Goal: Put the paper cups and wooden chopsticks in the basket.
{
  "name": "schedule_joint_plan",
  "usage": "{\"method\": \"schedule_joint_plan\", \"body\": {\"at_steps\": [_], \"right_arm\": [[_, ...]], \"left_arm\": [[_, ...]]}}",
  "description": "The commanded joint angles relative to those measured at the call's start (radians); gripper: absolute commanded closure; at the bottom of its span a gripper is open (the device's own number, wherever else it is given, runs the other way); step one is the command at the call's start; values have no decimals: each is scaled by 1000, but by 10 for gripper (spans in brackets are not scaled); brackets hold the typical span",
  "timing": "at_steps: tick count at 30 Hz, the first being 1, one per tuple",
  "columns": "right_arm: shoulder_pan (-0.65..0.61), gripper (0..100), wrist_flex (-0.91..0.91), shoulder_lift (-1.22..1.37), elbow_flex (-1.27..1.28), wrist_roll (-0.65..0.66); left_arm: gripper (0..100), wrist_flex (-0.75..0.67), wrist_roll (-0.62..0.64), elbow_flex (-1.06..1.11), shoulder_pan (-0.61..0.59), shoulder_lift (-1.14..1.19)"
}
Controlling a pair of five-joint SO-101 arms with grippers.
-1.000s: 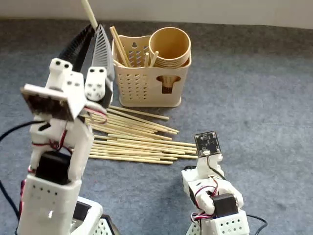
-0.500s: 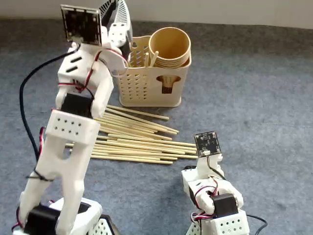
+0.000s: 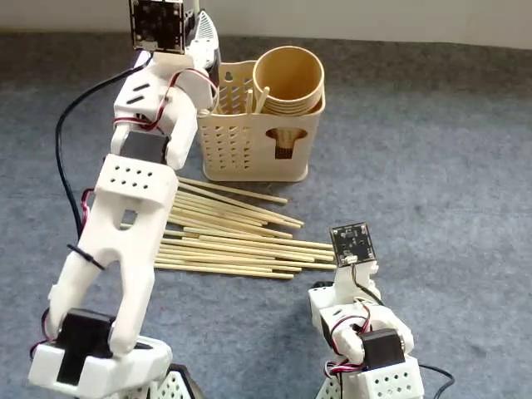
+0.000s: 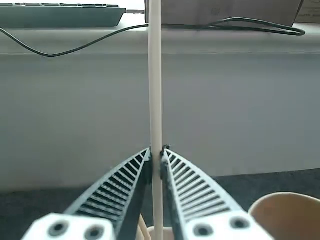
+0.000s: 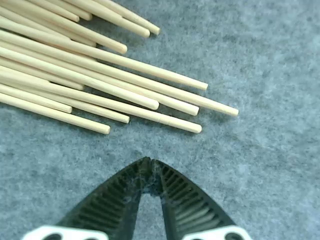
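Cream perforated basket [image 3: 249, 148]; tan paper cups [image 3: 288, 73]; pale wooden chopsticks [image 3: 241, 245]; grey carpet [image 3: 440, 166].

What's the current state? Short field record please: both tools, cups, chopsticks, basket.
left tool: shut on the held chopstick, raised above the basket's end that is left in the high view
held chopstick: upright, pinched at the tool's tips
right tool: shut, holds nothing, over the mat, apart from the loose chopsticks' tips
paper cups: stacked, in the basket's compartment that is right in the high view
loose chopsticks: pile lying flat in front of the basket
basket: upright, some chopsticks already inside
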Motion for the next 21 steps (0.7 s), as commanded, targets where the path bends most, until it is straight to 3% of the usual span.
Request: {"method": "schedule_joint_plan", "body": {"at_steps": [1, 8, 21], "right_arm": [[-2, 991, 5, -10, 113, 12], [-2, 991, 5, -10, 113, 12], [-2, 991, 5, -10, 113, 12]], "left_arm": [[993, -78, 11, -50, -10, 27], [940, -55, 11, -50, -12, 50], [845, 479, 8, -337, -33, 48]]}}
